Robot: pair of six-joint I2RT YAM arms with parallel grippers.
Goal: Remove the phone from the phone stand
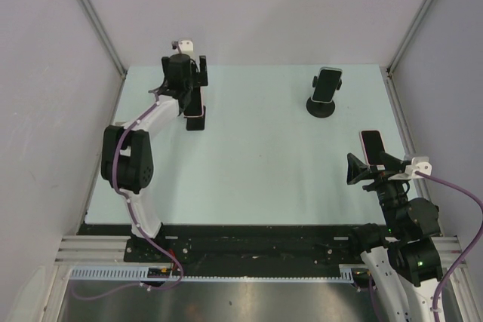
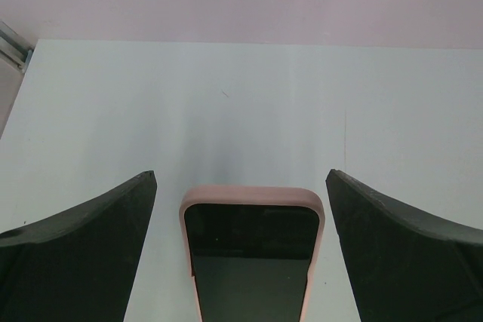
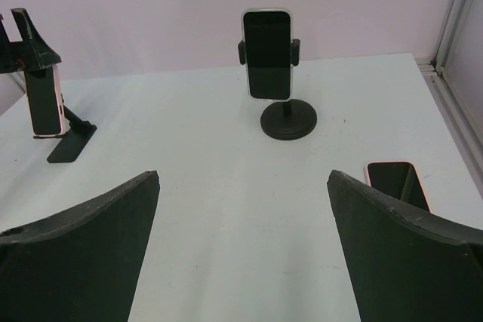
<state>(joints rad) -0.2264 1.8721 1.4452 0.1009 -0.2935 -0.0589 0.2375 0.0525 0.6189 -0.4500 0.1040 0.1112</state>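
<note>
A phone in a pink case (image 2: 253, 250) leans on a flat black easel stand (image 1: 196, 121) at the far left of the table. My left gripper (image 2: 241, 179) is open and straddles the phone's top end, with a gap between each finger and the case. In the top view the left gripper (image 1: 192, 99) is right over that phone (image 1: 195, 113). A second phone (image 3: 267, 53) stands clamped upright in a round-based black stand (image 3: 287, 120) at the far right. My right gripper (image 3: 244, 175) is open and empty, high over the table at the near right.
A third pink-cased phone (image 3: 397, 182) lies flat on the table just beyond my right gripper, and it also shows in the top view (image 1: 371, 145). Grey walls and metal frame rails close in the pale table (image 1: 256, 164) on three sides.
</note>
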